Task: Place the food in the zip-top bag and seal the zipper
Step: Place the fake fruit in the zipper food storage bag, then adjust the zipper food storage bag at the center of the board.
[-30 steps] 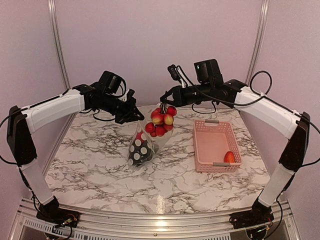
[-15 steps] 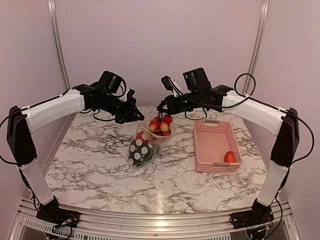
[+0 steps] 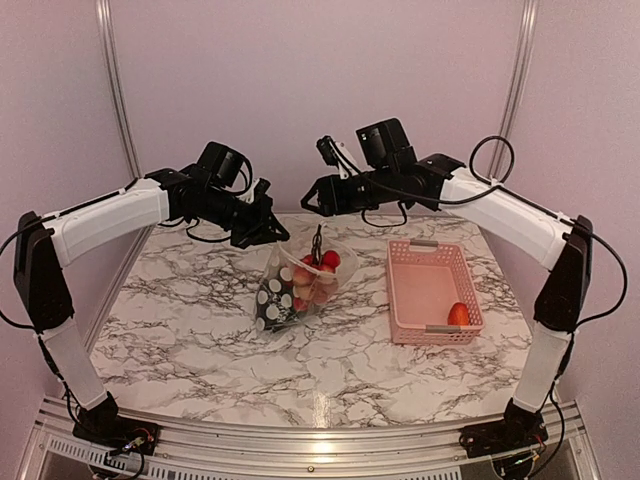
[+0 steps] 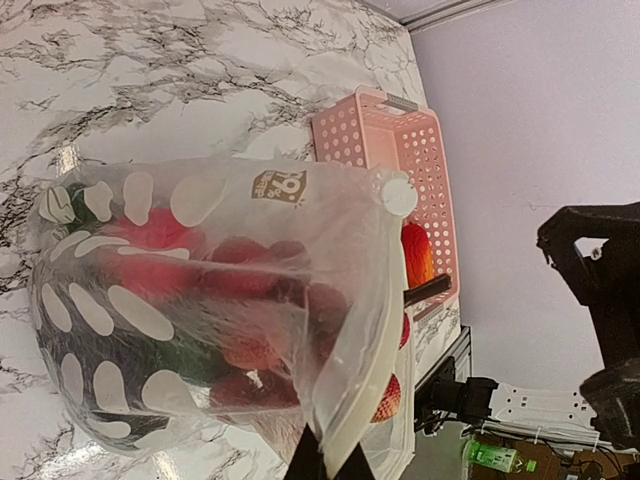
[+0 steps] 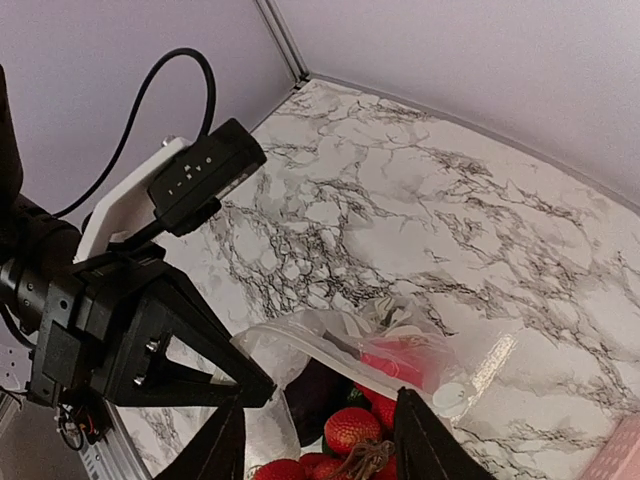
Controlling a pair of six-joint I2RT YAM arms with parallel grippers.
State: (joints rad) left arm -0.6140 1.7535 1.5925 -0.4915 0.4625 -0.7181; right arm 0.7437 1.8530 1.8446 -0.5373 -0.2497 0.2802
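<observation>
Plastic bag [image 3: 290, 290] sits mostly filled, our left gripper [image 3: 273, 234] pinching its rim, right gripper [image 5: 318, 440] gaping (basket's [image 3: 415, 290] red piece [image 3: 458, 314], zipping remain).

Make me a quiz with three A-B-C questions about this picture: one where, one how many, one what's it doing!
1. Seen from above, where is the pink basket? A) right of the zip-top bag B) left of it C) under it
2. How many pieces of food lie in the basket? A) none B) one C) three
3. The left gripper is: A) open in the air B) shut on the basket C) shut on the bag's mouth edge
Answers: 1 A, the basket stands apart on the bag's right; 2 B, a single red piece lies in its near corner; 3 C, it pinches the bag's rim.
</observation>
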